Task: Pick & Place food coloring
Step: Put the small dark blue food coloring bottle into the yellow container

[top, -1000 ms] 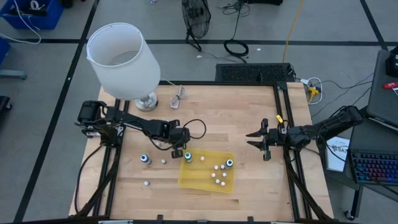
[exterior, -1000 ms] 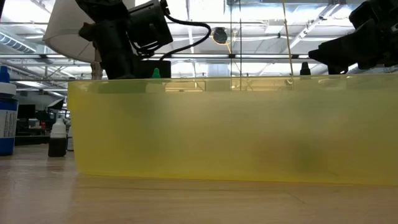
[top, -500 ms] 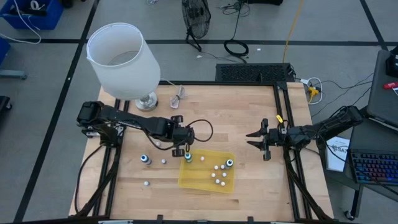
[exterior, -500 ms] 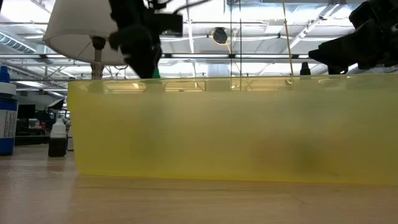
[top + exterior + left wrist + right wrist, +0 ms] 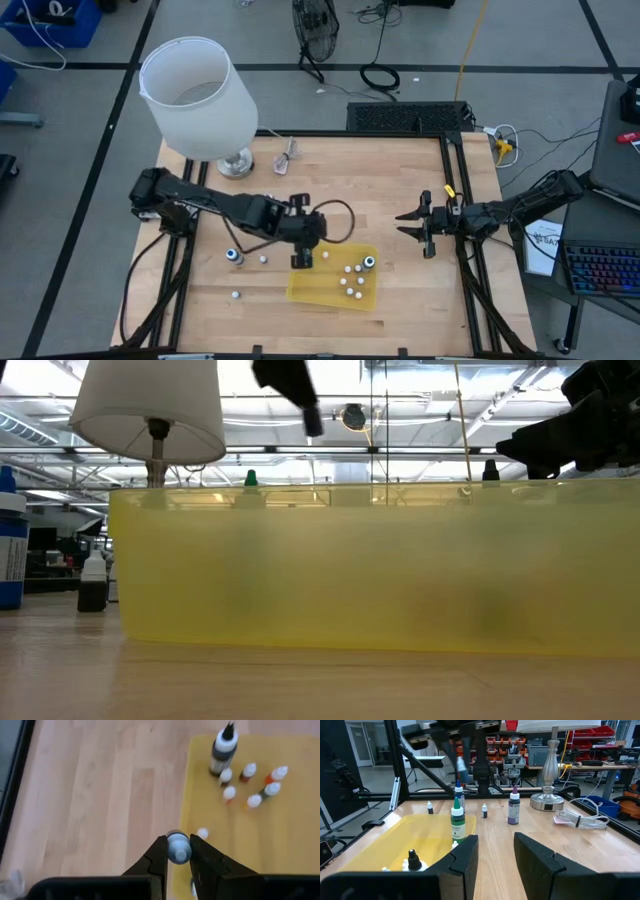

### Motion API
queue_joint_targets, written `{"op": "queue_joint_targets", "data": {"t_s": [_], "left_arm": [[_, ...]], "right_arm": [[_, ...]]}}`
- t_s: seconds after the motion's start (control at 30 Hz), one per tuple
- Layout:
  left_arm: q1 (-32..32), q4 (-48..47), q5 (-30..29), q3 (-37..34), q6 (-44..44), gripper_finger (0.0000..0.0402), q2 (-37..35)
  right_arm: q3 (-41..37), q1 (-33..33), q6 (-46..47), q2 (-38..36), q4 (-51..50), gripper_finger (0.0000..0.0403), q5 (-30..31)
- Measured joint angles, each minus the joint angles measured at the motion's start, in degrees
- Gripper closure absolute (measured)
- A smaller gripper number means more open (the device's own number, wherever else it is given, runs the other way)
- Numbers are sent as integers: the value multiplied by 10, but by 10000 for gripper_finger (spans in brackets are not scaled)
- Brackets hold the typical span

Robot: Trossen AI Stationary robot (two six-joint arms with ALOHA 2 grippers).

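Note:
My left gripper [image 5: 303,258] hangs over the left edge of the flat yellow tray [image 5: 325,292], shut on a small blue-capped food coloring bottle [image 5: 178,847]. In the right wrist view that bottle [image 5: 461,770] is in the air above a green bottle [image 5: 457,824] standing in the tray. A dark bottle [image 5: 369,263] and several tiny whitish and reddish ones [image 5: 250,785] stand on the tray floor. Another bluish bottle [image 5: 233,257] and two tiny ones [image 5: 263,259] stand on the wood left of the tray. My right gripper [image 5: 420,226] waits open, right of the tray. My left gripper pinches the bottle between its two fingers [image 5: 159,854], just below the bluish cap [image 5: 178,845]. The fingers come from above, pointing down. The cap faces the wrist camera and hides the body. The bottle is lifted clear, above the tray's left edge.
A table lamp with a white shade [image 5: 195,95] stands at the far left corner. A coiled pale cable with a pinkish tag [image 5: 285,160] lies beside it. A black cable [image 5: 335,215] loops off the left arm. Bare wood lies between the tray and my right gripper.
My left gripper has moved toward the table's right and slightly toward the near edge, from the bare wood to above the tray's left edge. In the low view it has risen well above the tray rim. The right arm has kept still.

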Motion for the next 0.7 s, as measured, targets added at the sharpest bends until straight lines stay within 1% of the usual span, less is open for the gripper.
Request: {"op": "queue_joint_targets", "data": {"t_s": [0.23, 0.33, 0.47, 0.6, 0.7], "left_arm": [[-29, -77, 25, 158, 48, 344, 145], [-38, -95, 34, 209, 73, 344, 197], [-38, -95, 59, 231, 87, 344, 240], [-32, -97, 78, 225, 69, 344, 261], [-31, -87, 81, 217, 58, 344, 267]], "right_arm": [[0, 0, 0, 0, 0, 289, 0], [0, 0, 0, 0, 0, 289, 0], [0, 0, 0, 0, 0, 289, 0], [0, 0, 0, 0, 0, 289, 0], [0, 0, 0, 0, 0, 289, 0]]}}
